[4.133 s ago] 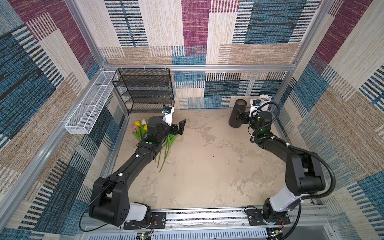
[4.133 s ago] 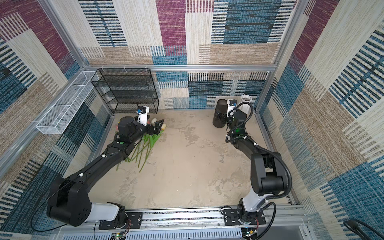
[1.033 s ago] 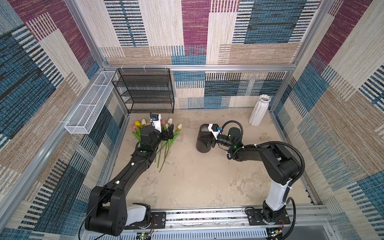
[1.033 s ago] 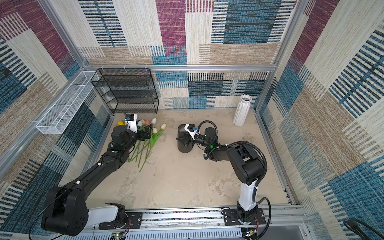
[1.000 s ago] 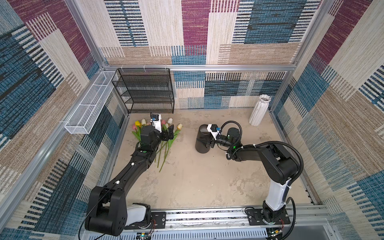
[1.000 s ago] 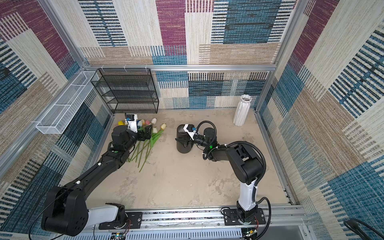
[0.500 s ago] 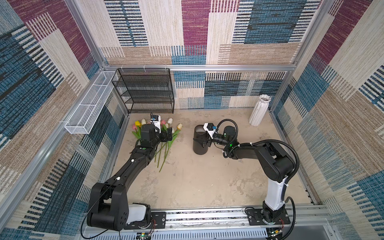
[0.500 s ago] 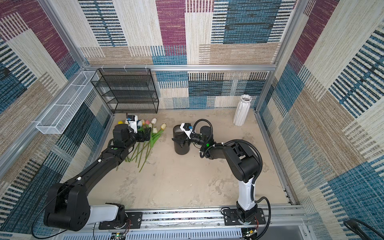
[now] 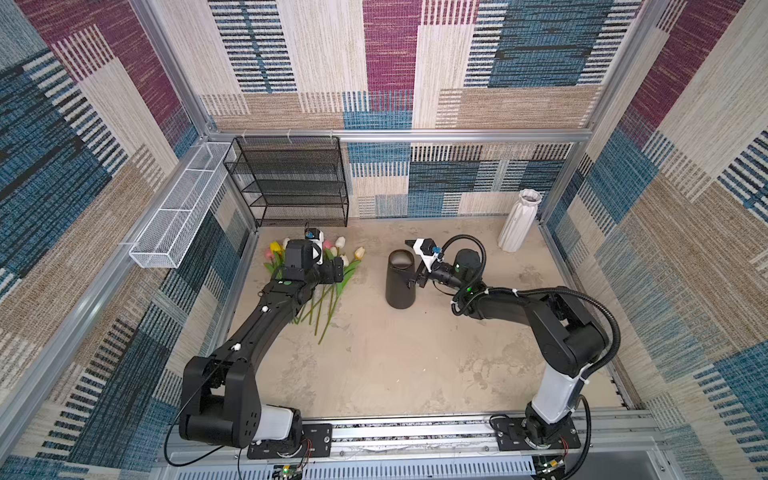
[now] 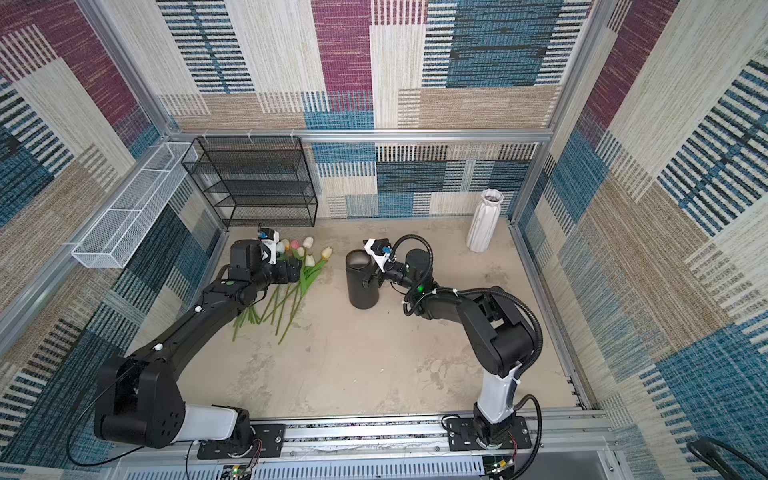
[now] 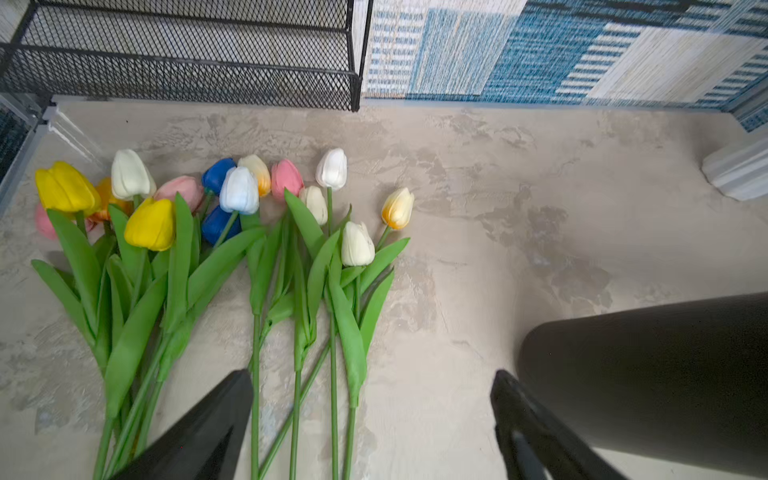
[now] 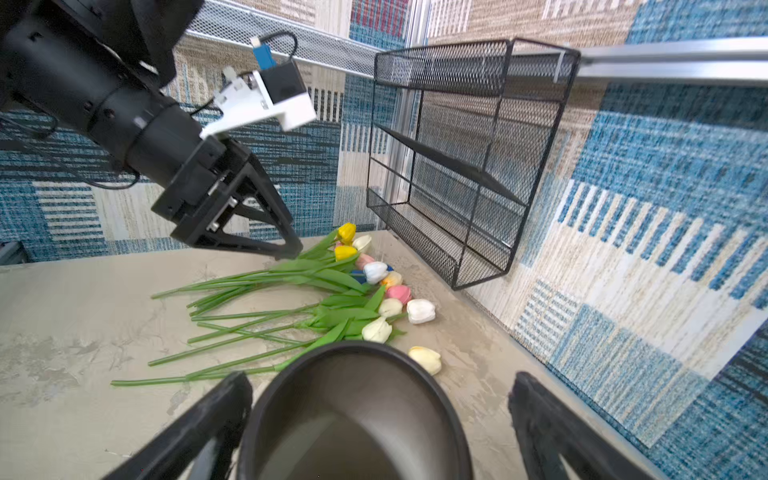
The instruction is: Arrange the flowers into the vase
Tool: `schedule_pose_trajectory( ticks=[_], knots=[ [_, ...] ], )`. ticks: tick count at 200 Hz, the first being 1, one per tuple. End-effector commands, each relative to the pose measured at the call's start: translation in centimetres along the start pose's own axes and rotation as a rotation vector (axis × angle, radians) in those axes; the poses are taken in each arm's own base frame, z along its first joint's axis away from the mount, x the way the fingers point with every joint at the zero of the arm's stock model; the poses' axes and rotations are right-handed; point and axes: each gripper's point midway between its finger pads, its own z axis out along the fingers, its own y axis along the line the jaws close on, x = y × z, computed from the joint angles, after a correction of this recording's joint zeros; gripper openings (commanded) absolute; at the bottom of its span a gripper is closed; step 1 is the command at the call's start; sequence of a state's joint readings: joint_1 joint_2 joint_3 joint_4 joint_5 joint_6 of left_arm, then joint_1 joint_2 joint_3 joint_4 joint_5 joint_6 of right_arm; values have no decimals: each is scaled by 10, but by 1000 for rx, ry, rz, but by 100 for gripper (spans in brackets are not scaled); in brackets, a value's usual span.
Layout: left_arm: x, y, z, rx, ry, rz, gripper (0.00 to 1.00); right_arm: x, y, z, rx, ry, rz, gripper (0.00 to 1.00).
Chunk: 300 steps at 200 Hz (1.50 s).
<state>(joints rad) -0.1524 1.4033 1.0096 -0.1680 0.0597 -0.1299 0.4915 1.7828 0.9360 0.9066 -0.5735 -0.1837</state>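
**Tulips flat on the tabletop, black vase upright beside them, both jaws empty.**
In both top views the flowers (image 9: 328, 299) (image 10: 291, 299) lie fanned on the tabletop (image 9: 395, 365) at the left, heads toward the wire rack (image 9: 291, 183), with the left jaws over their leaves. The black vase (image 9: 400, 282) (image 10: 362, 282) stands upright just right of them, the right jaws at its right side near the rim. A white vase (image 9: 518, 220) stands in the back right corner. In the left wrist view the left jaws are spread wide and hold nothing, with stems of the flowers (image 11: 266, 249) lying below between them. In the right wrist view the right jaws gape either side of the black vase (image 12: 353, 415). A gap shows at one side, and contact at the other I cannot tell.
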Motion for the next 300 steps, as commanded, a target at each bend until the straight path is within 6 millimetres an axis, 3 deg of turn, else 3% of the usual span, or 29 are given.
schedule_pose_trajectory(
  ticks=[1,30,64,90,96,109,127,152,184,245,278,300],
  knots=[
    [26,3,-3,-14,140,-14,91,-11,-5,-11,41,21,3,100],
    [39,4,-3,-24,235,-32,86,-34,-13,-21,83,35,10,100],
    [55,5,4,-50,376,-19,69,-83,-24,-48,211,-26,-1,99],
    [61,28,11,-123,449,-52,60,-108,-23,-73,281,-103,-18,93],
    [61,35,14,-125,462,-88,53,-110,-23,-79,298,-117,-19,93],
    [58,46,19,-141,477,-124,40,-111,-20,-88,317,-146,-21,92],
    [53,65,22,-203,489,-141,36,-107,-17,-93,325,-153,-28,92],
    [56,97,20,-280,531,-173,38,-100,-25,-91,358,-114,-29,93],
    [76,139,20,-339,602,-236,43,-95,-29,-88,369,-98,-34,94],
    [114,153,41,-317,718,-214,42,-88,-27,-80,340,-97,-16,95],
    [114,166,41,-361,708,-200,40,-84,-25,-81,334,-108,23,95],
    [109,165,42,-347,696,-202,32,-80,-26,-80,336,-99,23,95]
  ],
)
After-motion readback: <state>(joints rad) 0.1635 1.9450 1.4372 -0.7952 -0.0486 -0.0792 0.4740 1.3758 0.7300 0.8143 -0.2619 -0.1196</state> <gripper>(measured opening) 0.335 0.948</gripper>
